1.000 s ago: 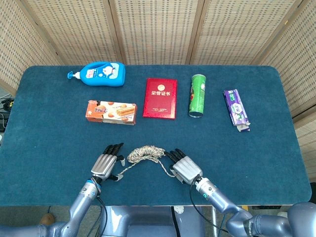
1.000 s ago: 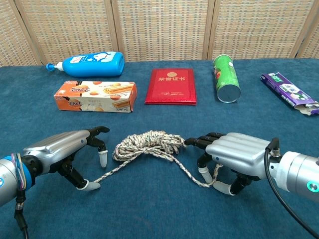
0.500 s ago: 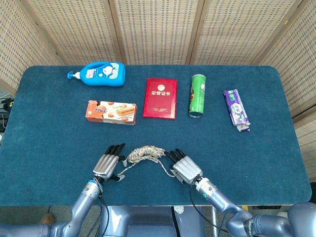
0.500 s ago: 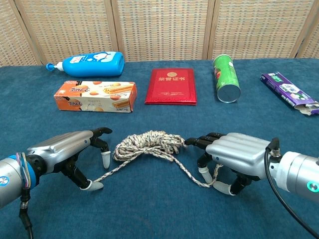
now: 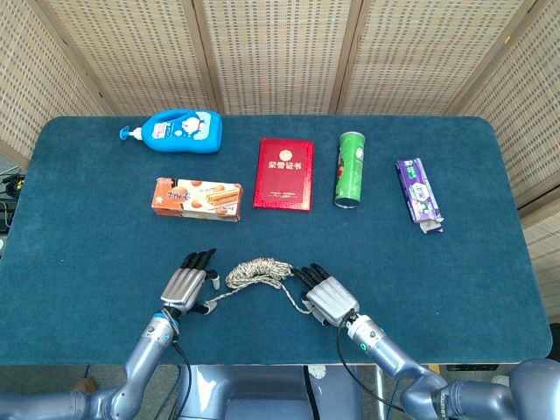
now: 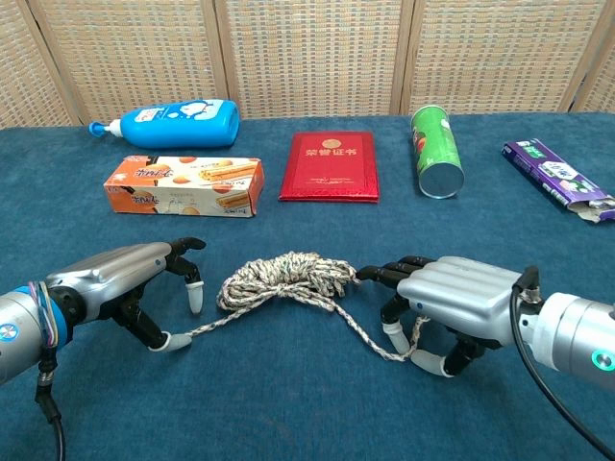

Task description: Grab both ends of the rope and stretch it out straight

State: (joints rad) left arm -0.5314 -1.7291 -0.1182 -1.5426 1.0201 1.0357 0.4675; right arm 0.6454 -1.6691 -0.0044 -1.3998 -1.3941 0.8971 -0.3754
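The speckled rope (image 6: 283, 274) lies in a loose coil near the table's front edge, also visible as the rope (image 5: 258, 269) in the head view. My left hand (image 6: 120, 283) (image 5: 185, 287) hovers palm down to the left of the coil with its fingers apart. Its thumb tip touches the rope's left end (image 6: 184, 335) on the cloth. My right hand (image 6: 452, 303) (image 5: 328, 297) sits at the right of the coil. The rope's right strand (image 6: 384, 351) loops under it and rises between thumb and fingers, where it is held.
Across the blue table (image 5: 490, 262) behind the hands lie an orange biscuit box (image 6: 183, 185), a blue bottle (image 6: 173, 123), a red booklet (image 6: 329, 165), a green can (image 6: 436, 149) and a purple packet (image 6: 562, 178). Woven screens stand behind.
My left hand has shifted left and slightly forward, dragging the rope's left end with its thumb, so that strand now runs straighter. The right hand and the coil have stayed put.
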